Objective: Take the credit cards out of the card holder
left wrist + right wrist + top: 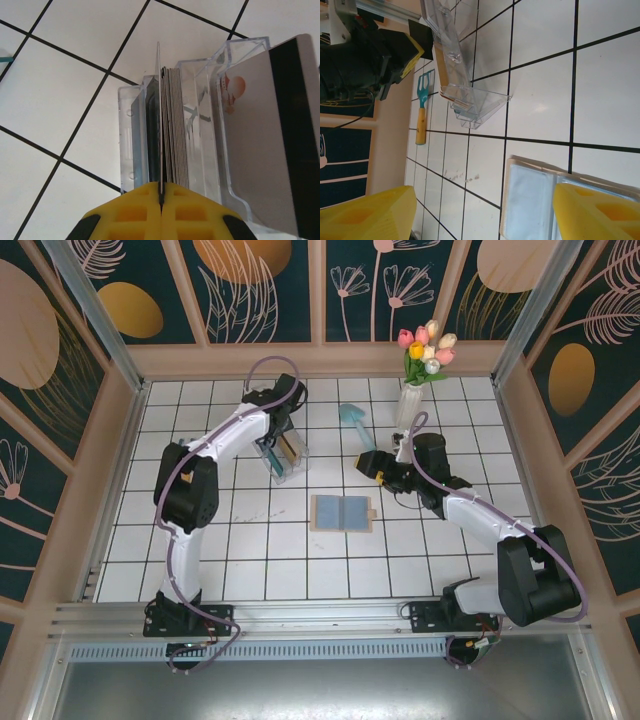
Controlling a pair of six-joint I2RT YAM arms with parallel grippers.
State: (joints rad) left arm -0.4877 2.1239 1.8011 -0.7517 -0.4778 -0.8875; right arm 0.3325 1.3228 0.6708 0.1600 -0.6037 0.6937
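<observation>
Card holder [341, 512] lies opened flat on the white-tiled bench [250, 560], about midway between the 2 arms, blue-grey inside facing up. From above its pockets look bare, though the view is too small to be sure. Of the credit cards, the white card with the black stripe [270, 140] stands in the clear acrylic rack [200, 125], further back on the left and well apart from the holder. The left pincer [161, 192] is pressed together on a thin card [160, 125] seen edge-on, held upright over a rack slot beside a grey stack [176, 130]. The right pincer [482, 210] hangs spread and empty near the holder's far edge. I'd judge the removal done or nearly so: what is left is setting the pinched card down and checking the pockets. A teal spatula [352, 417] and a vase of tulips [420, 390] stand behind.
</observation>
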